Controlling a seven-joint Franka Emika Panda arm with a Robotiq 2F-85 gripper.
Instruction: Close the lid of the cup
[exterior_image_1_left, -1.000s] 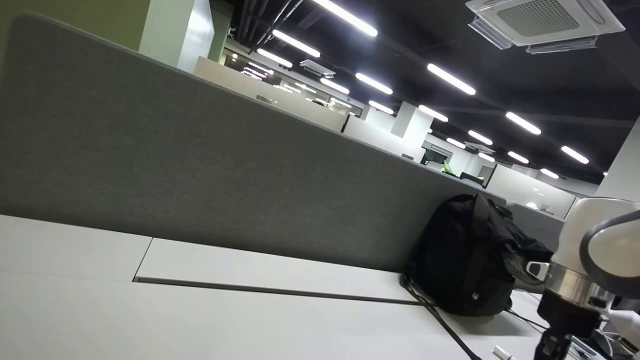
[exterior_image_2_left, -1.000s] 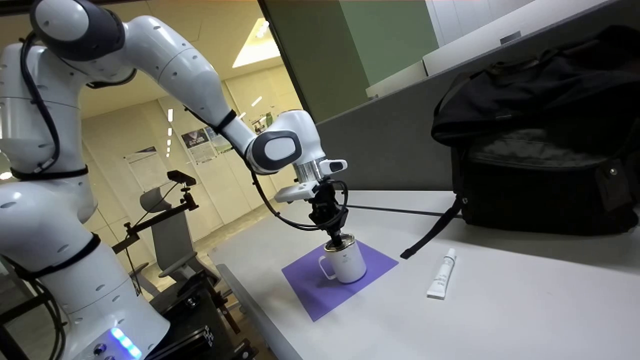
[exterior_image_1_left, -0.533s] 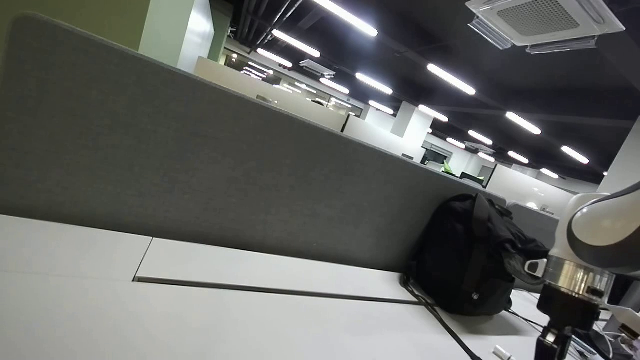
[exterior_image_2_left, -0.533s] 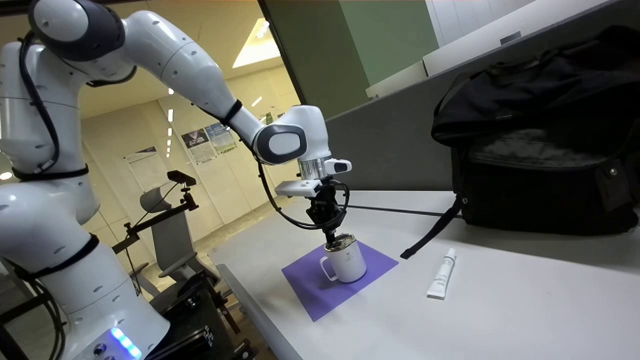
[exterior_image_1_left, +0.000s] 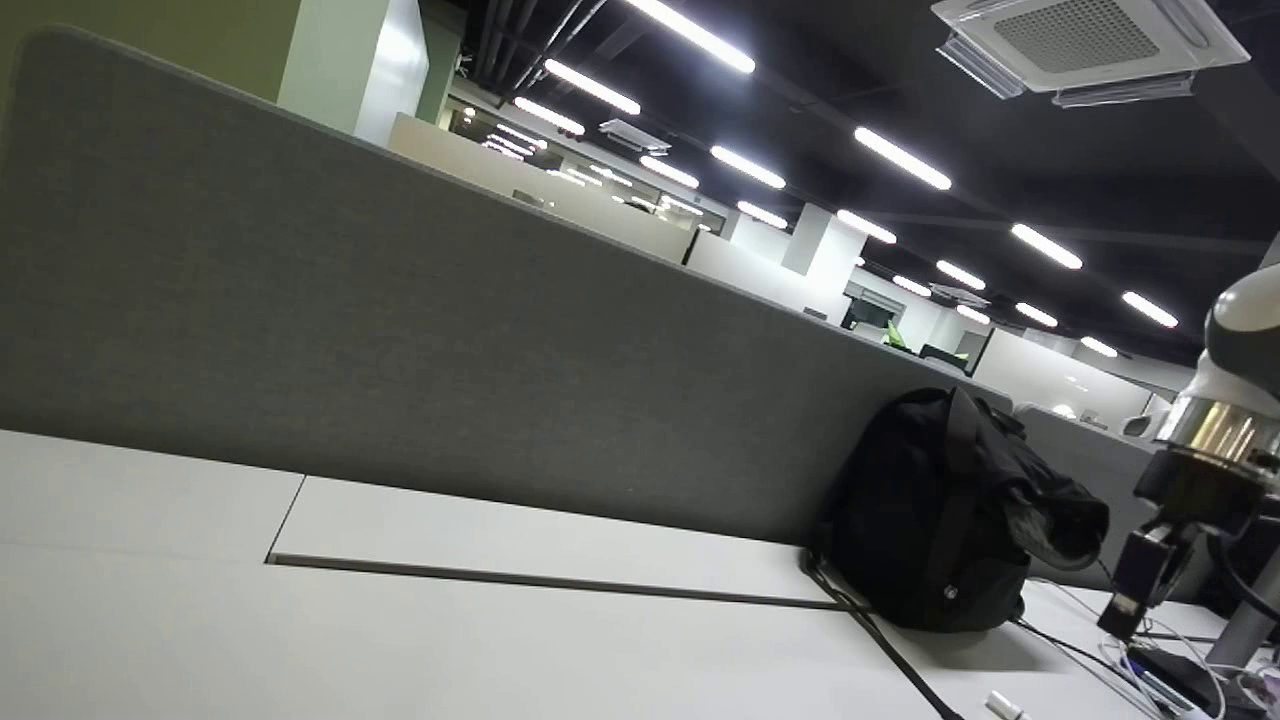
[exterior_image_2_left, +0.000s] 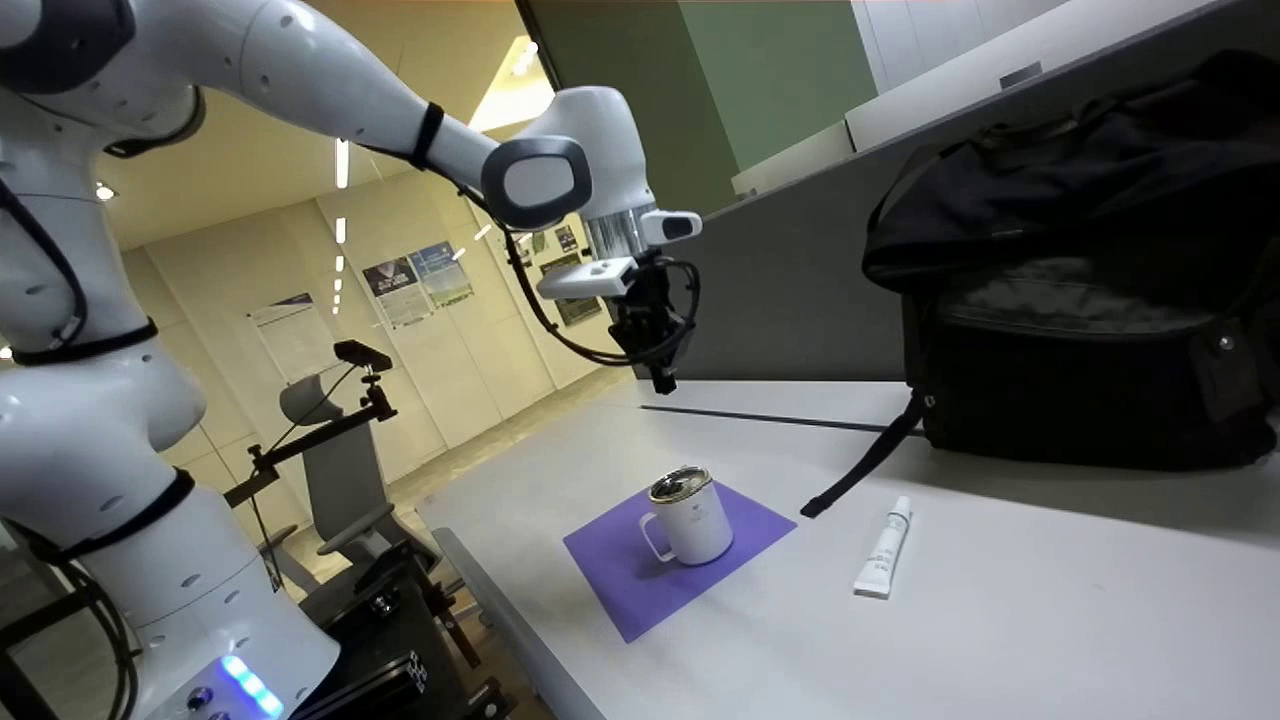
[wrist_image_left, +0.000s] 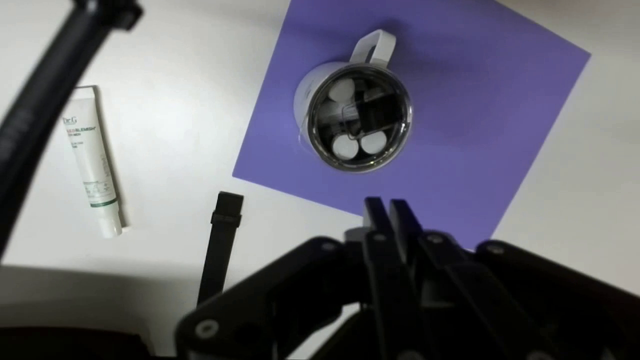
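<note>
1. White cup (exterior_image_2_left: 700, 530) is seen upright on a purple sheet (wrist_image_left: 480, 115), below the gripper (wrist_image_left: 387, 204) and well apart from it.
2. The fingers (wrist_image_left: 376, 214) are held together, with nothing gripped.
3. The lid (wrist_image_left: 359, 120) is seated on the cup; whether its opening is covered cannot be told.
4. Closing is judged either finished or awaiting a push; if the latter, the fingers must be lowered onto the lid.

A grey partition (exterior_image_1_left: 450, 330) and chair (exterior_image_2_left: 345, 480) show an office.
</note>
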